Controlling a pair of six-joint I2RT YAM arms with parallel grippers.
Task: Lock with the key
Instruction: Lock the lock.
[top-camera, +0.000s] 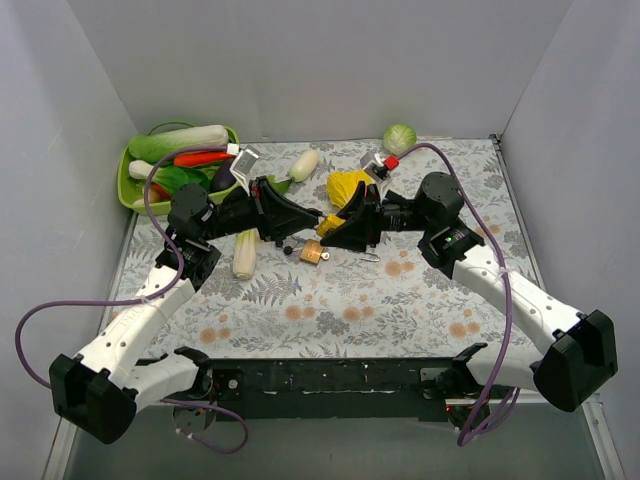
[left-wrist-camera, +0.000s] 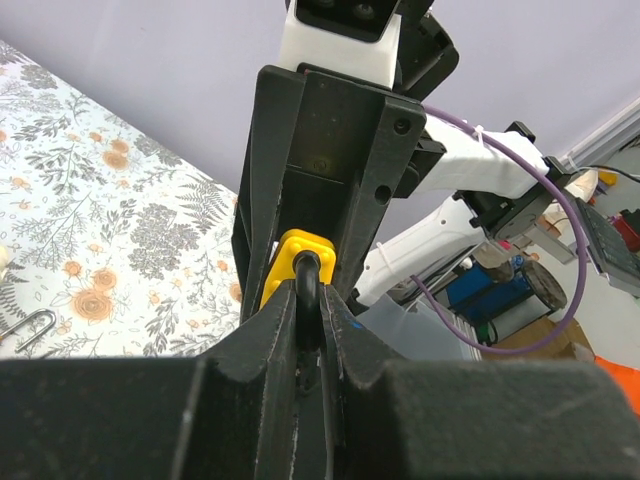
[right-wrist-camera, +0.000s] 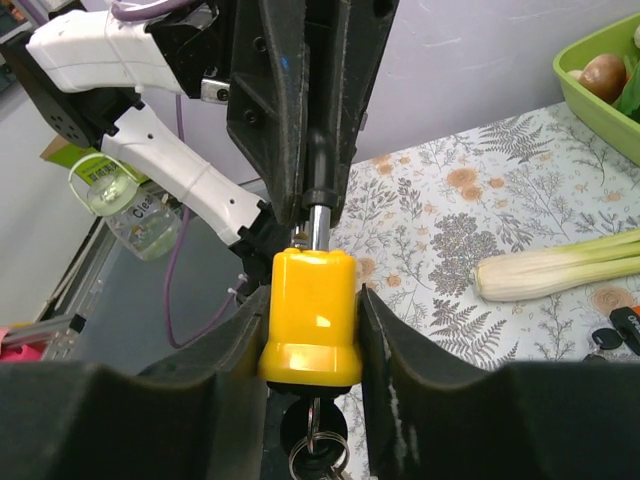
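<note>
A yellow padlock (right-wrist-camera: 312, 310) is held above the table between both grippers. My right gripper (right-wrist-camera: 311, 302) is shut on its yellow body, one finger on each side. A key (right-wrist-camera: 313, 420) with a key ring hangs from the underside of the lock. The shackle (right-wrist-camera: 318, 222) points away toward my left gripper (left-wrist-camera: 308, 300), which is shut on the black-coated shackle (left-wrist-camera: 309, 285), with the yellow body (left-wrist-camera: 298, 252) just beyond its fingertips. In the top view my left gripper (top-camera: 316, 217) and right gripper (top-camera: 332, 226) meet tip to tip at the table's middle; the lock is partly hidden there.
A brass padlock (top-camera: 313, 252) and a metal clip (top-camera: 370, 257) lie under the grippers. A leek (top-camera: 245, 252) lies to the left. A green tray (top-camera: 126, 192) of vegetables stands back left. A yellow object (top-camera: 345, 183) and a cabbage (top-camera: 400, 138) lie behind.
</note>
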